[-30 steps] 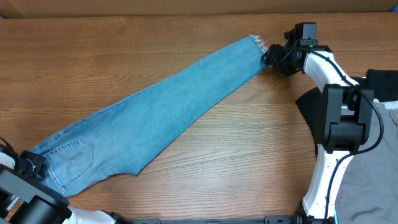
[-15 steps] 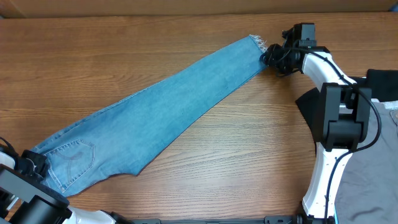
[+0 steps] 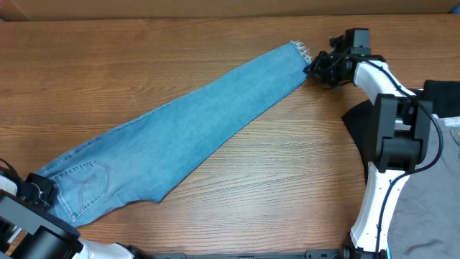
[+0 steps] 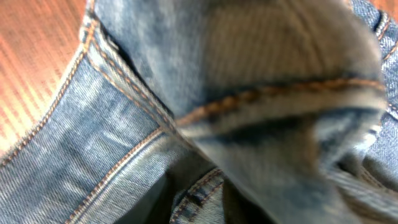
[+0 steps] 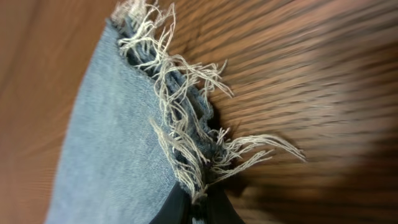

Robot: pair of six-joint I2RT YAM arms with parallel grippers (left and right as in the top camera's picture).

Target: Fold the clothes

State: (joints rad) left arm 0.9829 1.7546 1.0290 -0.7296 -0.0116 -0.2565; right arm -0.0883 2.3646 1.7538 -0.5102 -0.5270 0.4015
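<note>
Brown wooden counter [image 3: 287, 180]: light-blue denim jeans [image 3: 194, 126] lie flat on it, diagonal, waist at left, frayed hem [image 5: 180, 118] at far right. Right end effector [image 3: 314, 68] is pinched on the hem corner. Left end effector [image 3: 36, 191] sits at the waist; its view is all denim, so can't tell its grip.

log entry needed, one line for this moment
light-blue frayed denim jeans: diagonal | right end effector: gripping hem | left end effector: at waist

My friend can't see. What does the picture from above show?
Light-blue jeans lie stretched slantwise across a wooden table. The right pincer is at the frayed hem, the left pincer at the waist.
</note>
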